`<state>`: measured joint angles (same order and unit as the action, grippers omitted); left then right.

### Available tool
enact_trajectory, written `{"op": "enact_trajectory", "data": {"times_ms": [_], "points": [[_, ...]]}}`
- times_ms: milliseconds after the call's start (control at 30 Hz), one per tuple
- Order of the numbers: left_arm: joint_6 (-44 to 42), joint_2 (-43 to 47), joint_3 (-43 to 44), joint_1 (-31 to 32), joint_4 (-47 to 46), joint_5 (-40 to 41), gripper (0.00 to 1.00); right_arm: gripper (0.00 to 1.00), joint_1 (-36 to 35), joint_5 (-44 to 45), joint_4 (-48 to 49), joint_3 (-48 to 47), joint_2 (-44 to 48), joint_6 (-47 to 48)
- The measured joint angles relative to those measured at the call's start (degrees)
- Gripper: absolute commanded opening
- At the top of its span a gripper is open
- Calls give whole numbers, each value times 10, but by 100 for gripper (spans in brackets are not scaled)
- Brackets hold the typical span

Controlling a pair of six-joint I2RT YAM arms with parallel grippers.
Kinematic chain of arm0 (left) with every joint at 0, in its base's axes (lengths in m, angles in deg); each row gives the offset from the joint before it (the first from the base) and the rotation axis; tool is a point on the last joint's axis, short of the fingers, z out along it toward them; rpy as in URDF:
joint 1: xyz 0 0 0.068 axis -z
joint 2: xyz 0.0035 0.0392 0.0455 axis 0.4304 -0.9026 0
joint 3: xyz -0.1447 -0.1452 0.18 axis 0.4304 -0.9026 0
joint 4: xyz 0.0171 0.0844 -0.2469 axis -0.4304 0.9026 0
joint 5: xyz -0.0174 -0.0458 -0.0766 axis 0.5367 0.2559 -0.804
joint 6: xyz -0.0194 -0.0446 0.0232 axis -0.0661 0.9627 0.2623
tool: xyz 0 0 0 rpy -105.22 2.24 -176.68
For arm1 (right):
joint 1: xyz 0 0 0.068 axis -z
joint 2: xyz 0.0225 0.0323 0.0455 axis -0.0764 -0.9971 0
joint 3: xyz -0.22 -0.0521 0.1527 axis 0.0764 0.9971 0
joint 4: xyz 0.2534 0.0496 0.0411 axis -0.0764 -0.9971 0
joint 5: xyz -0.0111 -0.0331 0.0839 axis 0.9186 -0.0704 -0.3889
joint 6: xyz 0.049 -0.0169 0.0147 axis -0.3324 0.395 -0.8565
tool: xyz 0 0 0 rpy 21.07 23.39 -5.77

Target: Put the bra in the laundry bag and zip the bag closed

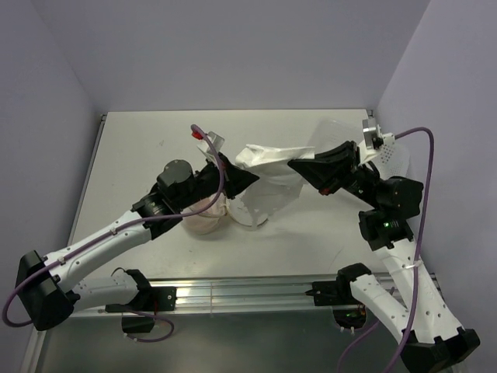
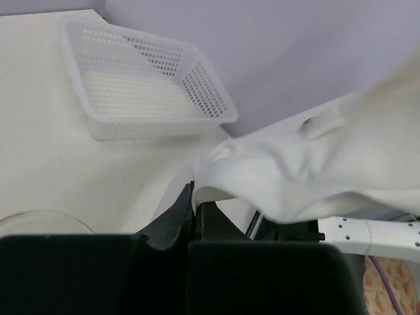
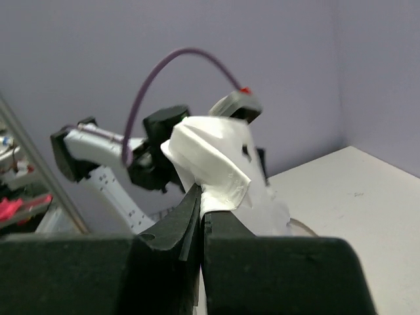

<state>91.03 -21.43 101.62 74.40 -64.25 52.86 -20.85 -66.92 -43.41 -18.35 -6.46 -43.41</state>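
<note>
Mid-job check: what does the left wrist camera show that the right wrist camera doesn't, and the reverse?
Only the left wrist view: the white perforated bin on the table, and a stretch of the right arm. Only the right wrist view: the left arm with its purple cable. Both: the laundry bag pinched in that camera's own shut gripper, the left gripper in one, the right gripper in the other.

Robot lab test cell.
Plain lilac walls (image 1: 233, 47) box in a white tabletop (image 1: 140, 148); white-and-black robot arms (image 1: 101, 241) mounted along a grooved aluminium rail (image 1: 233, 294).
</note>
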Motion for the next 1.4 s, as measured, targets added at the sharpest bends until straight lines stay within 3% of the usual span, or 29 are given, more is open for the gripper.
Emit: {"op": "enact_trajectory", "data": {"times_ms": [167,300,333,400,433,567,900,1033,1200,1400], "points": [[37,0,0,-54,-9,-13,0,11,0,-64,29,42,29,5],[55,-4,13,-77,-10,-17,0,26,0,-88,34,110,70,6],[58,-7,18,-80,-10,-17,0,36,0,-89,27,127,82,7],[64,-9,24,-82,-11,-16,0,44,0,-90,10,153,103,15],[65,-9,25,-84,-12,-16,0,56,0,-89,-6,162,115,20],[65,-8,26,-85,-10,-9,0,78,0,-55,-68,193,159,47],[44,20,26,-79,14,56,0,86,0,30,-176,187,182,94],[14,27,34,-49,26,105,0,93,0,37,-204,124,115,106],[-19,35,37,-6,49,155,0,96,-7,28,-239,59,29,133],[-45,75,19,4,69,172,0,100,-30,29,-277,4,-45,196]]}}
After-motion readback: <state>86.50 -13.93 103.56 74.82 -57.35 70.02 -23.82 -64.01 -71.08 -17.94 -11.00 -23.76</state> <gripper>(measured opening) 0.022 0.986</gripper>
